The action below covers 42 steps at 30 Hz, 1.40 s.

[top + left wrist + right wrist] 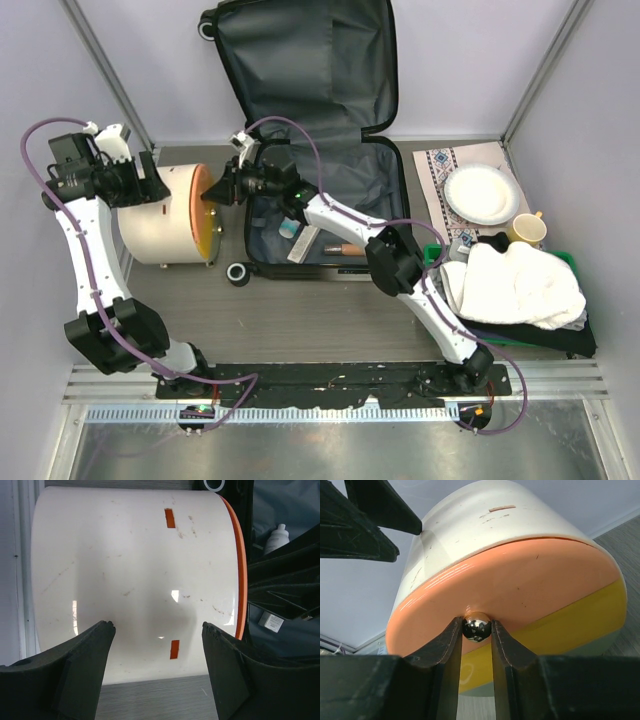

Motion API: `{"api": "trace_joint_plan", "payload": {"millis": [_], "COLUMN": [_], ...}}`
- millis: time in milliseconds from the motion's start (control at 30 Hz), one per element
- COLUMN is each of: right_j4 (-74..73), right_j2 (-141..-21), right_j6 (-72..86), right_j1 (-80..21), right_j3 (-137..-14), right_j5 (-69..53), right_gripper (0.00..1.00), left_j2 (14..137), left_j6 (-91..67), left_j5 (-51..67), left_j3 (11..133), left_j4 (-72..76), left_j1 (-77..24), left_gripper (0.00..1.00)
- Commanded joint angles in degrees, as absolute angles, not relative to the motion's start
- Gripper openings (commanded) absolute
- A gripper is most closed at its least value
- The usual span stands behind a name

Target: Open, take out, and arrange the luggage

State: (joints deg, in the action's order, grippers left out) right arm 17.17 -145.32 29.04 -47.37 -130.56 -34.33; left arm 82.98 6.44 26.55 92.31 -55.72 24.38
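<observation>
The luggage lies open at the back, its lid propped upright and dark grey lining showing; its base holds small items. The cream drawer cabinet stands left of the suitcase, orange drawer front facing right. My right gripper is shut on the orange drawer's shiny metal knob. A yellow band shows below the orange drawer. My left gripper is open at the cabinet's far-left side; in the left wrist view its jaws stand wide apart, with the cabinet wall just beyond them.
In the suitcase base lie a white bottle, a white box and a brown stick-like item. To the right are a patterned mat, a white plate, a yellow cup, and white cloth on the green tray.
</observation>
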Motion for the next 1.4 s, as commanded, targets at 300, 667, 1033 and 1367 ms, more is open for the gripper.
{"api": "trace_joint_plan", "payload": {"millis": [300,667,1033,1367], "right_j4": [18.63,17.67,-9.39,-27.22], "right_j2": [-134.92,-131.13,-118.39,-126.46], "right_j6": [28.3,29.44,21.18,25.92], "right_j1": [-43.24,-41.23,-36.21,-38.66], "right_j3": [-119.19,-116.02,-101.79,-113.27], "right_j5": [-37.09,-35.95,-14.25,9.21], "right_gripper": [0.01,0.53,0.55,0.67], "left_j2": [87.45,87.54,86.84,86.05], "left_j6": [4.92,4.4,4.04,3.78], "left_j5": [23.91,24.87,24.87,24.7], "left_j3": [92.99,92.99,93.6,92.55], "left_j4": [-57.04,-56.69,-56.34,-55.64], "left_j1": [24.26,24.26,24.35,24.34], "left_gripper": [0.77,0.77,0.77,0.77]}}
